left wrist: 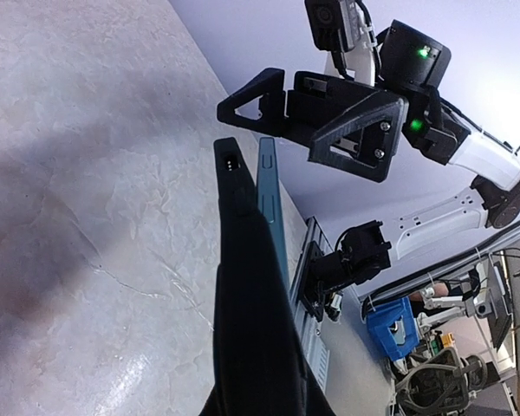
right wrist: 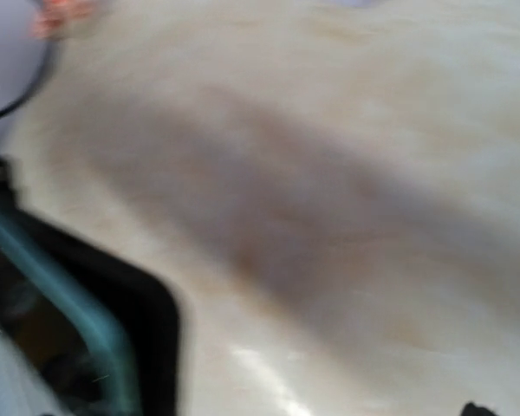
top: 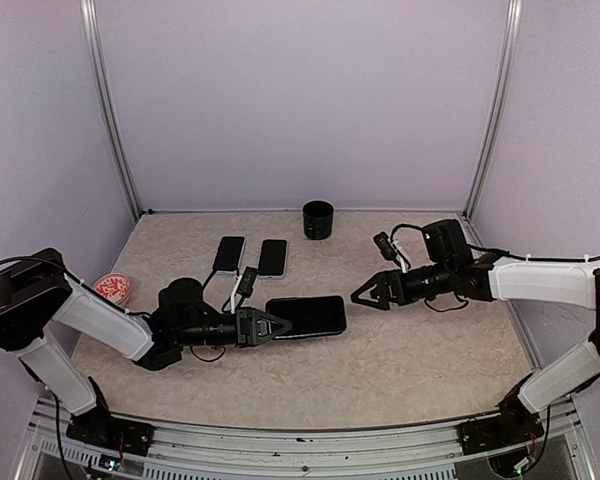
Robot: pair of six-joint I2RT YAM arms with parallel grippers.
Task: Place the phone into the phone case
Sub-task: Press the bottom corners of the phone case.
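Note:
A black phone case (top: pixel 306 316) is held level well above the table (top: pixel 420 360) at its middle, and my left gripper (top: pixel 271 326) is shut on its left end. In the left wrist view the case (left wrist: pixel 238 286) stands edge-on with the teal rim of the phone (left wrist: pixel 267 195) running along its side. I cannot tell how deep the phone sits. The right wrist view is blurred and shows a black case corner (right wrist: pixel 147 321) with the teal rim (right wrist: pixel 61 277) inside it. My right gripper (top: pixel 365 297) is open, just right of the case and apart from it, also seen as the right gripper (left wrist: pixel 269 128) beyond the case's tip.
Two more phones (top: pixel 229 254) (top: pixel 272 257) lie side by side at the back of the table. A black cup (top: pixel 318 220) stands near the back wall. A red-and-white round thing (top: pixel 113 288) lies at the left edge. Walls close the table in on three sides.

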